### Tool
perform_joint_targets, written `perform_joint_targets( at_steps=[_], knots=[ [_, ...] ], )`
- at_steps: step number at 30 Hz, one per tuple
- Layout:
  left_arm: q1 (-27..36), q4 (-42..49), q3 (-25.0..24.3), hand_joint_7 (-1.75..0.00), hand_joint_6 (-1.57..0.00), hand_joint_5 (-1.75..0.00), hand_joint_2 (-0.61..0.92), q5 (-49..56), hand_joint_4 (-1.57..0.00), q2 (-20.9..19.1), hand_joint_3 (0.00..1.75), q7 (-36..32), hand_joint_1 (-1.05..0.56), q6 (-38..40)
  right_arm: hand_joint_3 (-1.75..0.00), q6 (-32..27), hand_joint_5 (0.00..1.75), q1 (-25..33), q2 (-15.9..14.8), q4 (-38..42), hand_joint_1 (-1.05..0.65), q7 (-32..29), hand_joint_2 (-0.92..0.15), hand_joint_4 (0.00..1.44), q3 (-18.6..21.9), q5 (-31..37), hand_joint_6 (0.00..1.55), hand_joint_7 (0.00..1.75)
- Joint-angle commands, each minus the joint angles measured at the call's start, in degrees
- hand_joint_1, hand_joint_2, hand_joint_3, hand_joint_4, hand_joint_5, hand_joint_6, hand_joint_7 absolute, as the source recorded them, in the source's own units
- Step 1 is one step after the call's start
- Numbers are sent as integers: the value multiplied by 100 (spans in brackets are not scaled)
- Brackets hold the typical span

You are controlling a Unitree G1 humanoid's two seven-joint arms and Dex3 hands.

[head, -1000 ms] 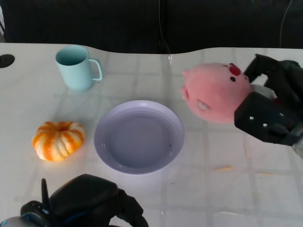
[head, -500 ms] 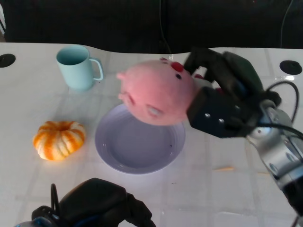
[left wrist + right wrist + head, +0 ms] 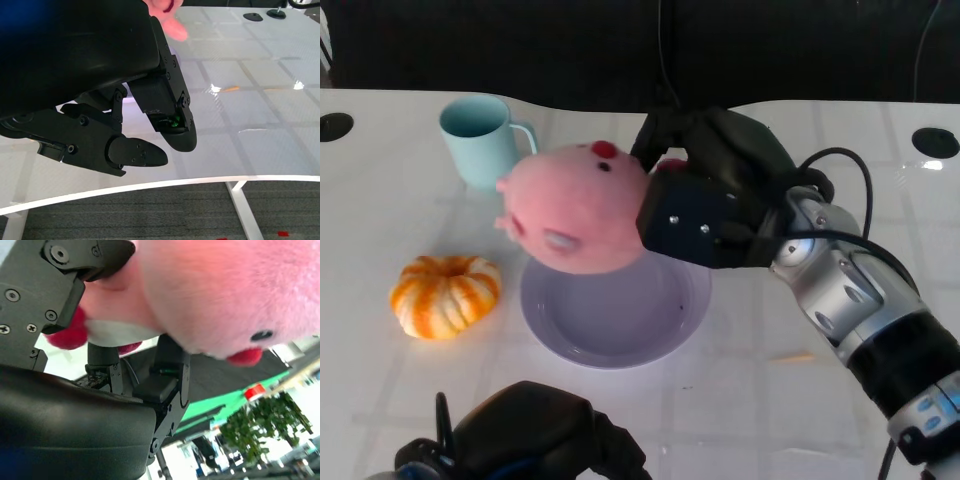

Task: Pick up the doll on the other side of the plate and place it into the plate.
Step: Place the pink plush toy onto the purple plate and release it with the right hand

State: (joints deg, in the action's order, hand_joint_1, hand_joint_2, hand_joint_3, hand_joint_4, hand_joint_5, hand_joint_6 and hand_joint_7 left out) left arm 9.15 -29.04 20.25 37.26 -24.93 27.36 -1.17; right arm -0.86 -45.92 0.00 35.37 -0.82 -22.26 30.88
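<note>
Head view overhead of table (image 3: 820, 400); wrist views close, both catching doll (image 3: 575, 210)

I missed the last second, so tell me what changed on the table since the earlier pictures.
The right hand, gripping the pink doll throughout, carried it from the table's right side leftward to above the purple plate. The left hand kept low at the near edge. The mug and pumpkin stayed put.
</note>
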Motion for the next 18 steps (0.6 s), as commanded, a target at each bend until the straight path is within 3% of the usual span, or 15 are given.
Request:
perform_joint_targets(
  at_steps=[1,6,8,13,18],
  knots=[
    [-5,-3,6,-2,-108,-127,92,-1,-75,-51,26,42,-27,13,-21,31,115,-84,-56,-7,-26,83,-84,71,-41,-3,94,19],
    [132,-75,-45,-3,-109,-135,92,-20,-75,-65,23,-67,-25,-81,-10,89,122,36,-262,-242,-33,273,-91,69,-120,43,87,6],
    [173,-128,-70,-3,-110,-135,92,-12,-75,-70,23,-65,-25,-85,-7,13,109,104,-333,-402,-36,383,-92,61,-127,51,85,4],
    [160,-182,-104,-3,-110,-140,92,-23,-75,-70,21,-31,-23,-66,-7,40,87,302,-550,-774,-40,711,-92,63,-163,42,85,2],
    [31,-115,-104,-2,-109,-127,92,-38,-77,-83,25,70,-25,2,-7,107,68,465,-730,-1097,-42,996,-92,65,-142,3,83,0]
  ],
)
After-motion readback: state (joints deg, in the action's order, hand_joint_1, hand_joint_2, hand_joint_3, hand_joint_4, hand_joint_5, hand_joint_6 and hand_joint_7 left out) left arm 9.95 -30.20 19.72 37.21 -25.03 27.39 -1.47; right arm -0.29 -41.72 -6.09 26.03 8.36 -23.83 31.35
